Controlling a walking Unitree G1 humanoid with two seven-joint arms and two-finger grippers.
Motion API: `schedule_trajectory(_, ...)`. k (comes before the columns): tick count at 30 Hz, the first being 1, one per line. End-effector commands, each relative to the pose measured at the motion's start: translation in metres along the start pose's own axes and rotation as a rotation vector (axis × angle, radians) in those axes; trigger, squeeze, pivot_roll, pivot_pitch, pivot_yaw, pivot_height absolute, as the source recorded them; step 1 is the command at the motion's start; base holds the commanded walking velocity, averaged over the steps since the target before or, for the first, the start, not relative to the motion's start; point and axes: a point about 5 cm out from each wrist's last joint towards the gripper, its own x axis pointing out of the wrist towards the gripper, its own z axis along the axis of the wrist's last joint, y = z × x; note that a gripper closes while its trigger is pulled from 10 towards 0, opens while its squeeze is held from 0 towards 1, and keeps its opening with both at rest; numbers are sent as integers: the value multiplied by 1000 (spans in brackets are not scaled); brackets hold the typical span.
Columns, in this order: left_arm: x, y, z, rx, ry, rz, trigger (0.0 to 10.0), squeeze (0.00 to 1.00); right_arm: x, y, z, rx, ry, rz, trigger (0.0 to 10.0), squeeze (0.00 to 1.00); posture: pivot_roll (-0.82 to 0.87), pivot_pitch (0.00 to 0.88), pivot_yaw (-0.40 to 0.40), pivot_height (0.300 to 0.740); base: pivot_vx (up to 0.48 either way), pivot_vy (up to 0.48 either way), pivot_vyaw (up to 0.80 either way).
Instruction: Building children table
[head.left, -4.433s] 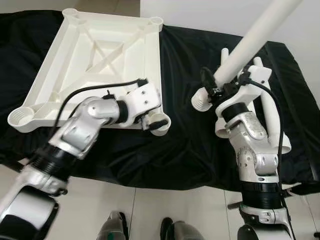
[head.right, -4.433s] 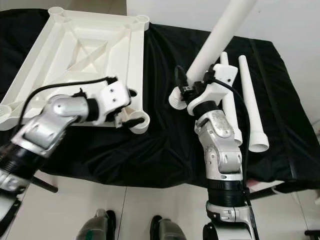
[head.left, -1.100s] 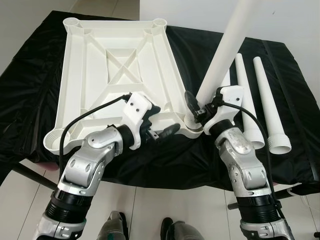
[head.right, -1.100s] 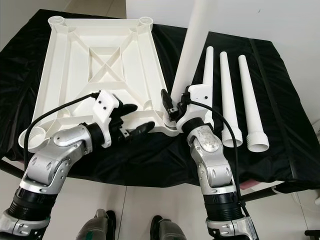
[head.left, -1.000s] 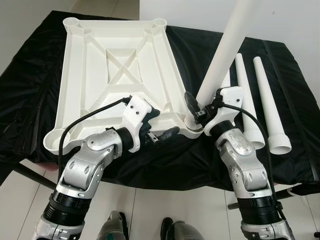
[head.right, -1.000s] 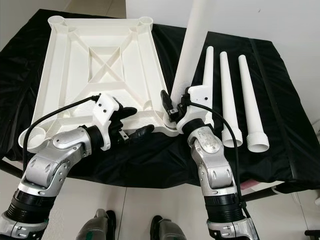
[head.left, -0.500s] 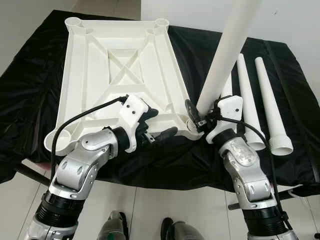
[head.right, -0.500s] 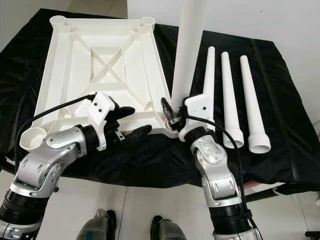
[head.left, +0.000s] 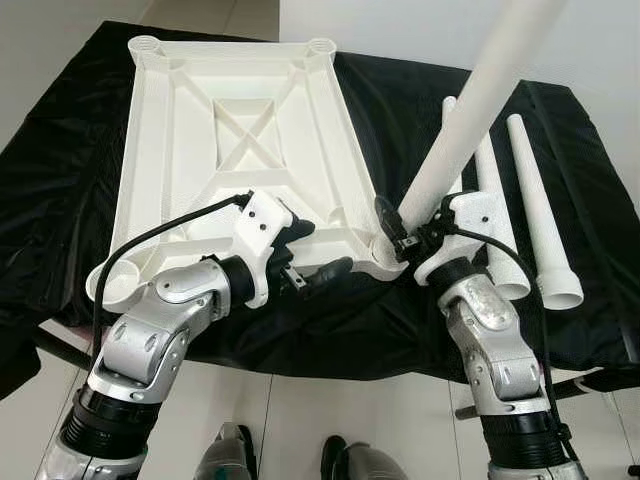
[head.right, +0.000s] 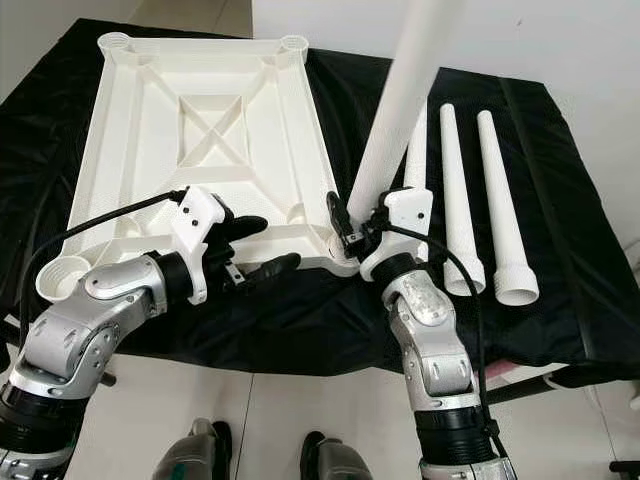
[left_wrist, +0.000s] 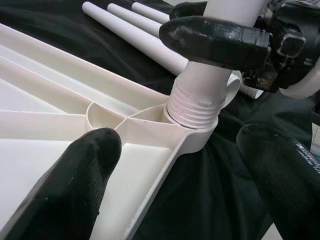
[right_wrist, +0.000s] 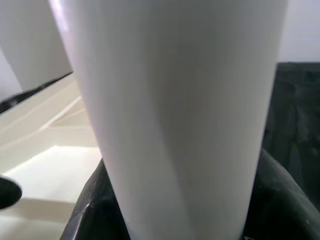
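Note:
A white plastic table top (head.left: 230, 140) lies upside down on a black cloth. My right gripper (head.left: 400, 236) is shut on a long white leg (head.left: 470, 120) that leans up to the right. The leg's threaded end (left_wrist: 192, 102) sits in the near right corner socket (left_wrist: 202, 132). My left gripper (head.left: 325, 248) is open, one finger (left_wrist: 85, 175) over the top's near rim, the other finger (left_wrist: 285, 170) over the cloth in front of it. In the right wrist view the leg (right_wrist: 175, 115) passes between the dark pads.
Three spare white legs (head.right: 503, 210) lie side by side on the cloth (head.left: 60, 150) to the right of the top. Open sockets stand at the near left corner (head.left: 115, 285) and both far corners. The table's front edge is just below my arms, over a tiled floor (head.left: 300, 420).
The held leg still leans right, its threaded end having come down into the corner socket. My left gripper stays open at the near rim.

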Motion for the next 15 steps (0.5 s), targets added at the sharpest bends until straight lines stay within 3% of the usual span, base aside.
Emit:
schedule_trajectory(1,-1,-5,0,1,7,-38,10000,0,-5,-8,-17,64,83,-59,10000,0,102,204,-73,740,0,0,0)
schedule_trajectory(7,-3,-6,0,-1,6,-37,10000,0,-9,-10,-22,48,93,-73,10000,0,101,209,-72,740,0,0,0)
schedule_trajectory(15,-3,-5,1,1,6,-31,10000,0,-18,-5,-21,42,17,-81,10000,0,101,209,-72,740,0,0,0)
